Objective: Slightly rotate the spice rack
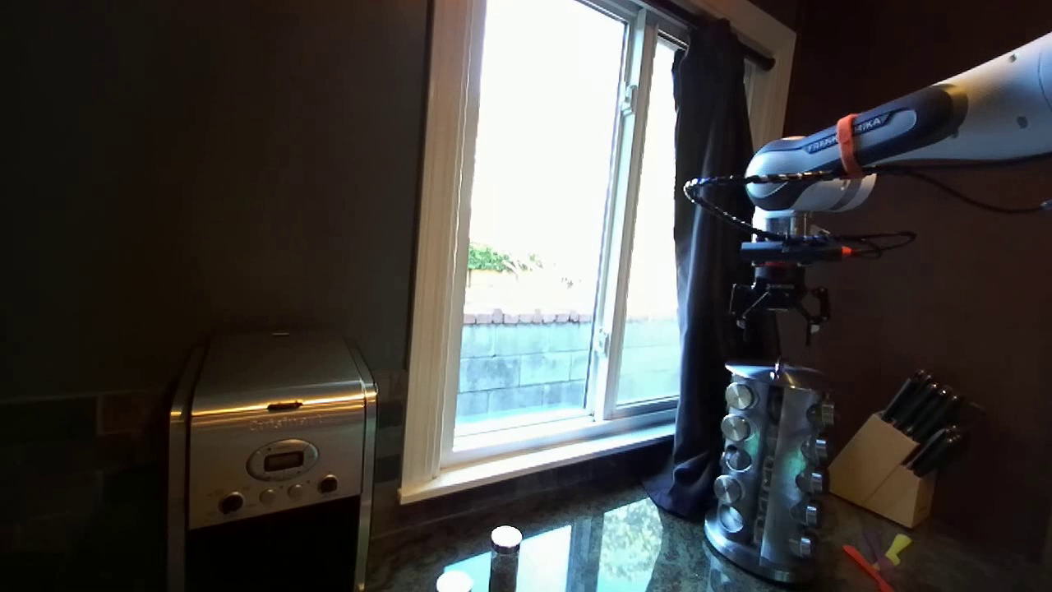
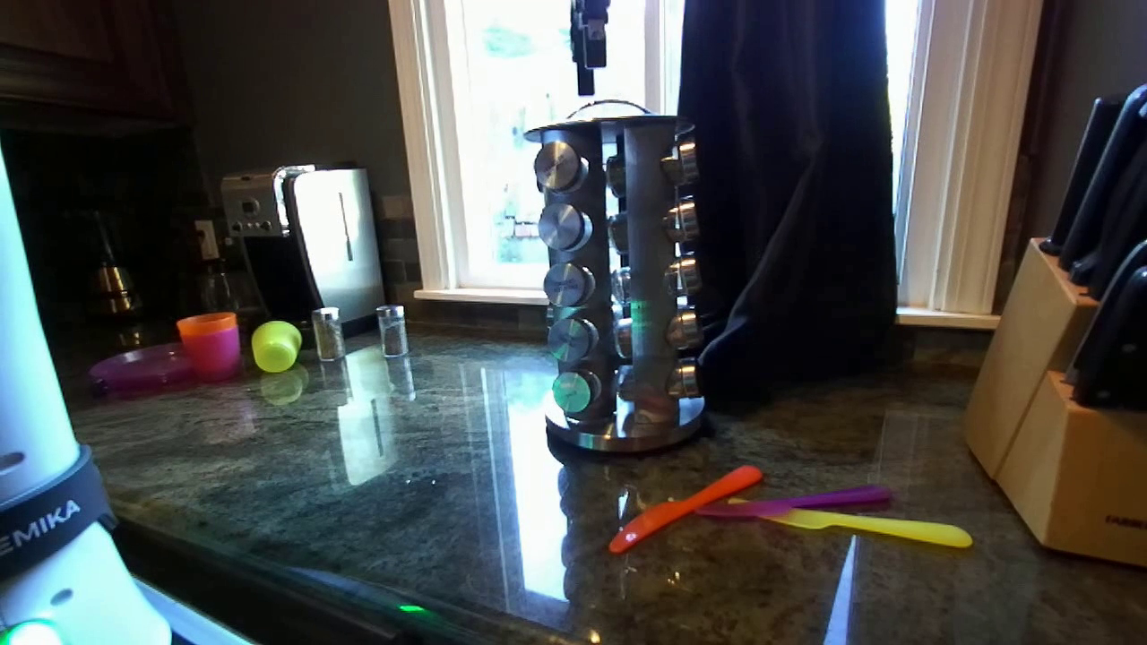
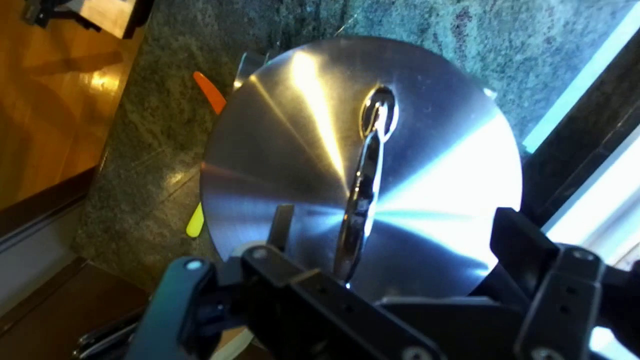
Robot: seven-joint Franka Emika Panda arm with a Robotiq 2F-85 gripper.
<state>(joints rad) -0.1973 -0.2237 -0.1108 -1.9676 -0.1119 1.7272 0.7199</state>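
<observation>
The spice rack, a tall silver carousel with tiers of small jars with shiny lids, stands upright on the counter in both exterior views (image 1: pixel 781 493) (image 2: pixel 650 269). Its round metal top (image 3: pixel 280 150) fills the middle of the wrist view. A thin arched handle (image 3: pixel 361 195) crosses that top. My gripper (image 1: pixel 777 329) is open and empty above the rack, with a gap between fingertips and top. It also shows at the top of an exterior view (image 2: pixel 587 81). In the wrist view, the handle appears between the spread fingers (image 3: pixel 395 219), nearer the left one.
A wooden knife block (image 1: pixel 879 473) (image 2: pixel 1030 376) stands beside the rack. Orange (image 2: pixel 685 511), purple (image 2: pixel 833 500) and yellow (image 2: pixel 878 527) plastic knives lie near its base. A dark curtain (image 1: pixel 715 271) hangs close behind. Two small jars (image 2: pixel 329 336) and a silver appliance (image 1: pixel 279 444) stand farther along.
</observation>
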